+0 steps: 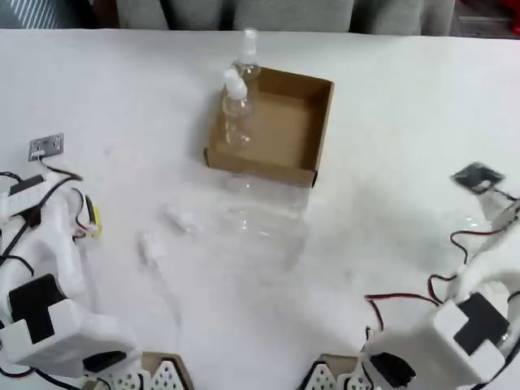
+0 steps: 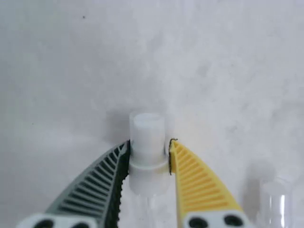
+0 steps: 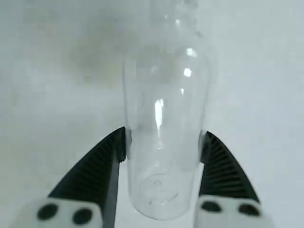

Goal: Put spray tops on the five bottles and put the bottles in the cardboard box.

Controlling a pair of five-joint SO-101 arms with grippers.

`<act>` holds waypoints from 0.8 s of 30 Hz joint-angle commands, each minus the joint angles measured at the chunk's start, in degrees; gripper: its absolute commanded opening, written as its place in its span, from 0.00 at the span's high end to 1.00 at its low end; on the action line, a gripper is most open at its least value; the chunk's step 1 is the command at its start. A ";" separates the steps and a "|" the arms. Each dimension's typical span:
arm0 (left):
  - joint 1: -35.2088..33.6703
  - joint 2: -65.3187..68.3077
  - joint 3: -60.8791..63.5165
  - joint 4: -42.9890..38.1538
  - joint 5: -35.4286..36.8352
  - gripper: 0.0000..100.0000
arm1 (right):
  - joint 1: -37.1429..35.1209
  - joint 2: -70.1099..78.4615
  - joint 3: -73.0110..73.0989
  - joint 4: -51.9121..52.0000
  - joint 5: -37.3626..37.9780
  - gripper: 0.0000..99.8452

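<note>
- A white table (image 1: 390,122) lies under everything, and grey furniture (image 1: 284,12) stands behind it.
- A cardboard box (image 1: 325,122) sits on the table.
- Two capped bottles (image 1: 236,106) stand inside the box.
- The left gripper (image 2: 148,147) pinches a white spray top (image 2: 147,126).
- The right gripper (image 3: 164,137) squeezes a clear bottle (image 3: 164,85).

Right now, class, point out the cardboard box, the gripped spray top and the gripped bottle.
cardboard box (image 1: 324,126): high view, its right wall.
spray top (image 2: 147,137): left wrist view, its white cap.
bottle (image 3: 164,133): right wrist view, its clear body.
</note>
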 commanded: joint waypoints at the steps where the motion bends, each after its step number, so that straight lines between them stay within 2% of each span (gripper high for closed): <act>1: 0.48 0.04 -2.73 -0.44 -0.79 0.97 | 2.51 -3.82 1.85 -5.32 -14.86 0.89; 7: 0.40 0.04 -2.64 -0.35 -0.79 0.97 | 3.21 -4.18 9.41 -13.23 -23.56 0.88; 9: 0.40 0.04 -2.64 -0.35 -0.79 0.97 | 3.12 -4.18 11.34 -15.25 -25.93 0.84; 13: 0.40 0.04 -2.64 -0.35 -0.79 0.97 | 2.68 -4.26 12.22 -16.22 -26.55 0.72; 24: 0.40 0.04 -2.64 -0.35 -0.88 0.97 | 1.71 -13.41 11.25 -15.87 -26.64 0.71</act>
